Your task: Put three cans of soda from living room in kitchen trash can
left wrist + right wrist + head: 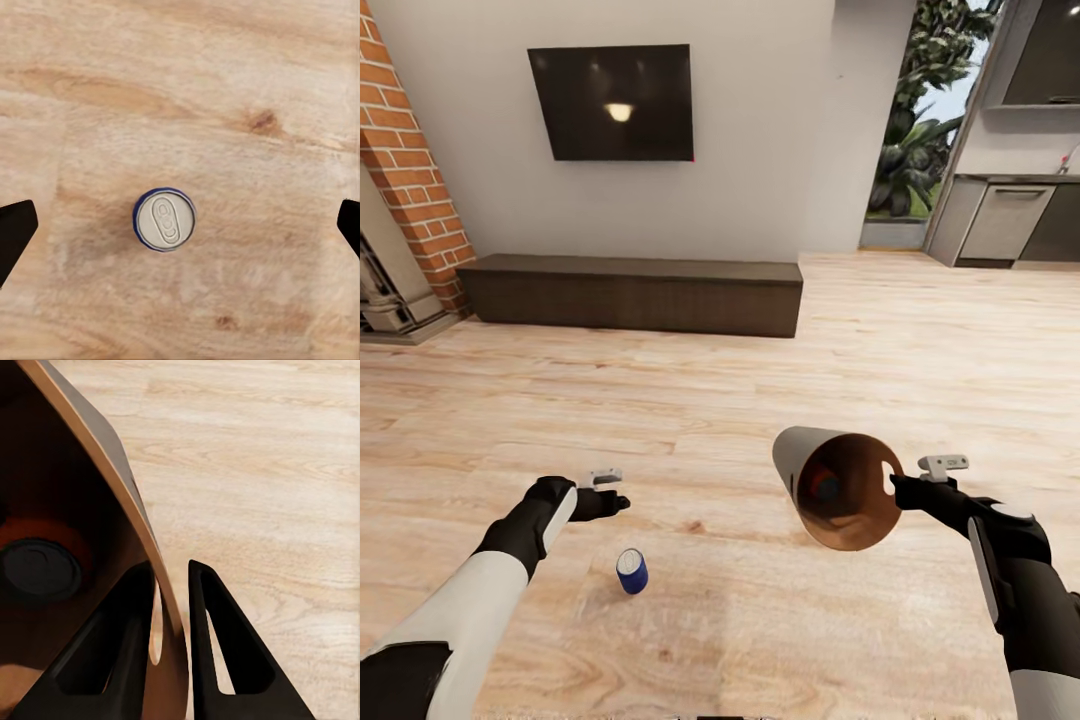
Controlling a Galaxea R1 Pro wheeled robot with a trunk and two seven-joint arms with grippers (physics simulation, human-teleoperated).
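Note:
A dark blue can of soda [631, 571] with a silver top stands upright on the wood floor. My left gripper [622, 502] hovers above and slightly behind it, open; in the left wrist view the can [165, 219] sits centred between the two wide-apart fingertips [15, 232]. My right gripper [897, 490] is shut on the rim of the tash can [838, 487], held tilted in the air with its coppery inside facing me. An orange can [822, 486] lies inside it. In the right wrist view the fingers [217, 652] pinch the bin wall [105, 487] and a can [41, 566] shows inside.
A low dark wood bench [630, 292] runs along the white wall under a television [611, 102]. Brick fireplace [405, 170] at left. Kitchen cabinets [1005, 222] stand far right, past the window. Light plank floor [720, 400] spreads all around.

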